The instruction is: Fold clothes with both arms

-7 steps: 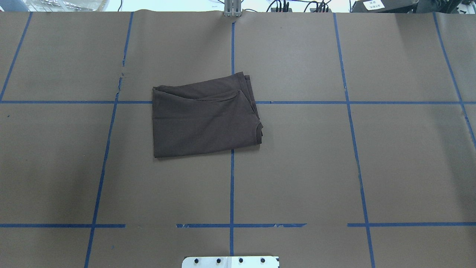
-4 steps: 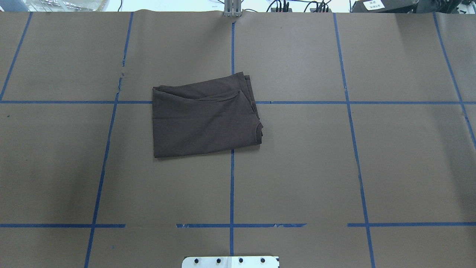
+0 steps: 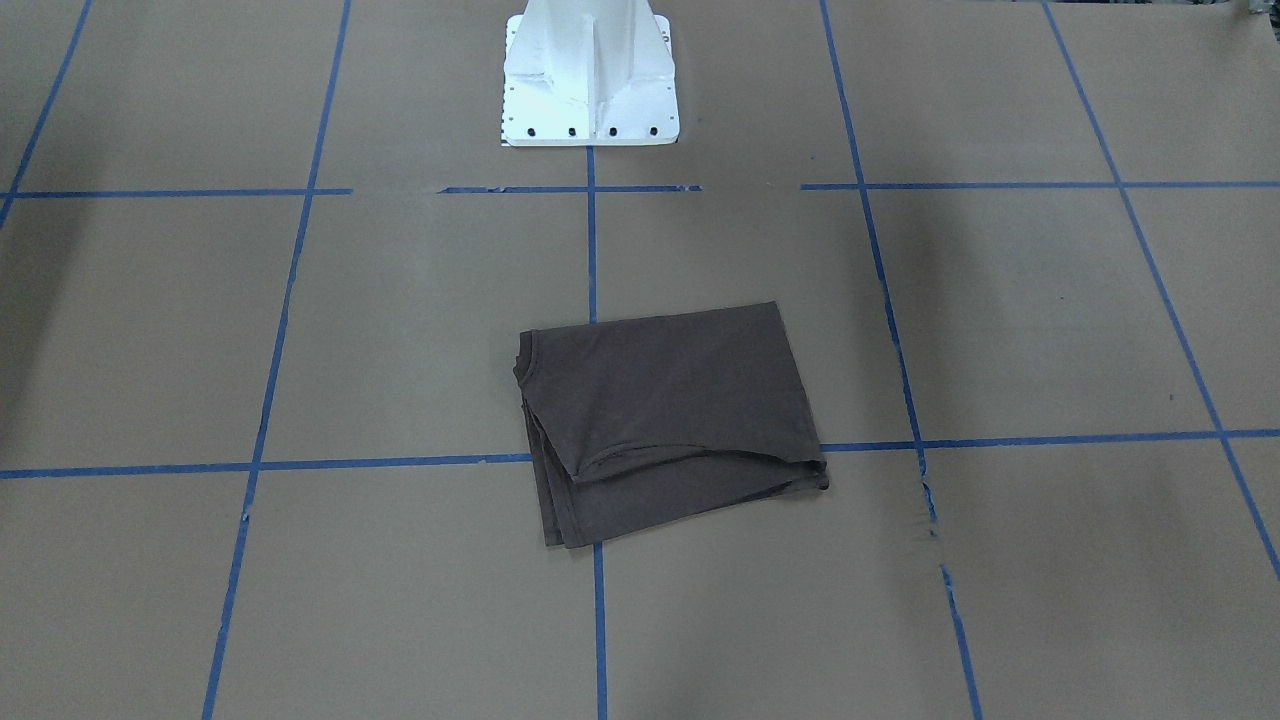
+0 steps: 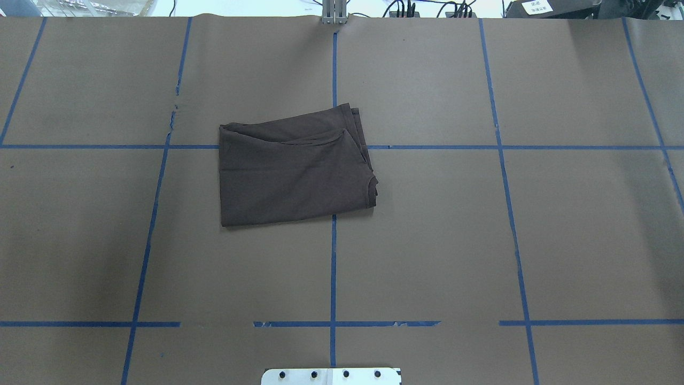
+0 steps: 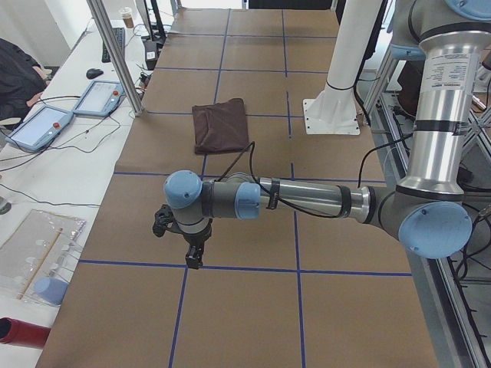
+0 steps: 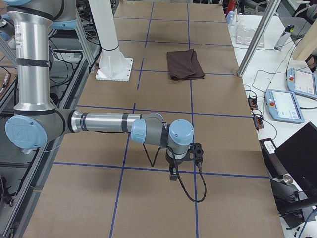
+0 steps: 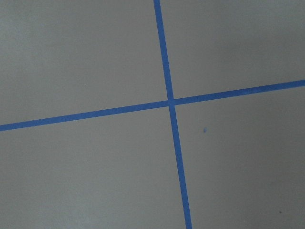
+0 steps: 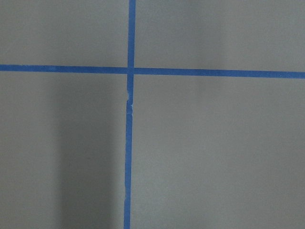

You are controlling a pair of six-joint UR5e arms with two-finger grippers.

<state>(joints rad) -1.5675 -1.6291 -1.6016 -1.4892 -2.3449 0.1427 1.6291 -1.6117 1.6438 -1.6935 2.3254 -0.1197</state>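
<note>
The dark brown T-shirt (image 4: 294,171) lies folded into a compact rectangle near the table's middle, its collar edge toward the right in the overhead view. It also shows in the front-facing view as the T-shirt (image 3: 670,420) and from both ends as the T-shirt (image 5: 221,125) and the T-shirt (image 6: 184,63). Both arms hang far from it over bare table. My left gripper (image 5: 192,257) appears only in the exterior left view and my right gripper (image 6: 172,173) only in the exterior right view, so I cannot tell if either is open or shut. Both wrist views hold only brown paper and blue tape.
The white pedestal (image 3: 590,70) stands at the robot's side of the table. Blue tape lines (image 4: 333,267) grid the brown paper. Teach pendants (image 5: 103,98) and a person's sleeve (image 5: 19,73) are on a side bench; another pendant (image 6: 285,105) lies beyond the table edge.
</note>
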